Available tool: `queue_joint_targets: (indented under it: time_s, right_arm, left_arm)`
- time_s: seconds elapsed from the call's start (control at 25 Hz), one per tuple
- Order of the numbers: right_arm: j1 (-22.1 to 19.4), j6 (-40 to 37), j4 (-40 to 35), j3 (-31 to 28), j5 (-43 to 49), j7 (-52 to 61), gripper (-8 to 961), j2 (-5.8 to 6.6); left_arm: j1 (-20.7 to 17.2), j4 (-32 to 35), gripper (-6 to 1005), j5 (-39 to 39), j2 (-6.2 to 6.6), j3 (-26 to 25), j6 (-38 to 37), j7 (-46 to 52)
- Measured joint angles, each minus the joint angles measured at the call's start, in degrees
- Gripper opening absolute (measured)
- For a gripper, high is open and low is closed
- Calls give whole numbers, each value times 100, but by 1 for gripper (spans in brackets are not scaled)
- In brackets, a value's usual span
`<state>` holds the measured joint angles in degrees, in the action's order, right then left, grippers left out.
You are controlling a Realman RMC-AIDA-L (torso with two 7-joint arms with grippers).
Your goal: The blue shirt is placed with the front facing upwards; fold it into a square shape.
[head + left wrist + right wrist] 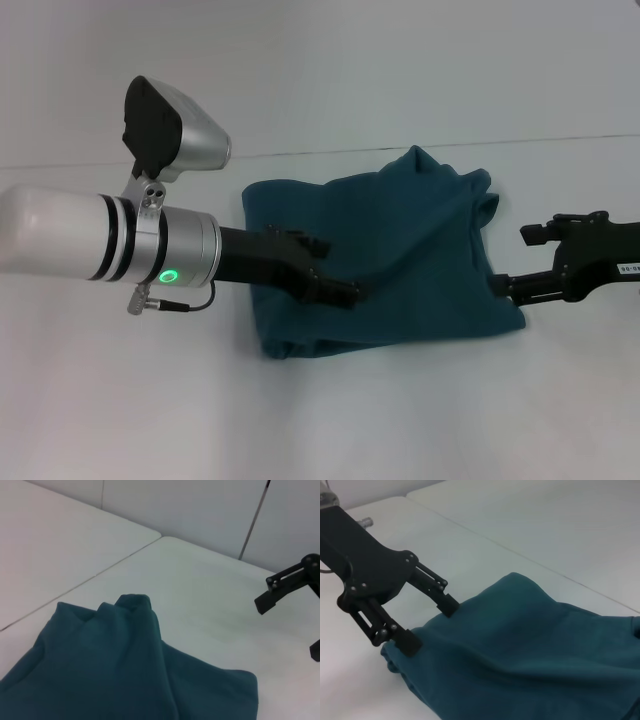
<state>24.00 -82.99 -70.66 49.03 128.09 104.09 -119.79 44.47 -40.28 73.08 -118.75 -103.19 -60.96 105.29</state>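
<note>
Left claw (335,272), fingers spread, hovers above the blue shirt (400,260) at its 9 o'clock edge. Right claw (515,265), also released, sits at the shirt's 3 o'clock edge. Folded, the shirt lies mid-bench (300,420), print hidden.

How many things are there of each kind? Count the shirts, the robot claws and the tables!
Blue shirt: 1
Grippers: 2, the left gripper and the right gripper
White table: 1
Total: 4
</note>
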Motion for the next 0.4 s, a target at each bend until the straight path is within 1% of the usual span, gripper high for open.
queue_joint_targets:
  time_s: [0.4]
  right_arm:
    - [-15, 69, 2, 36, 1, 5, 946, -9]
  left_arm:
    - [-2, -6, 883, -50, -56, -1, 73, -31]
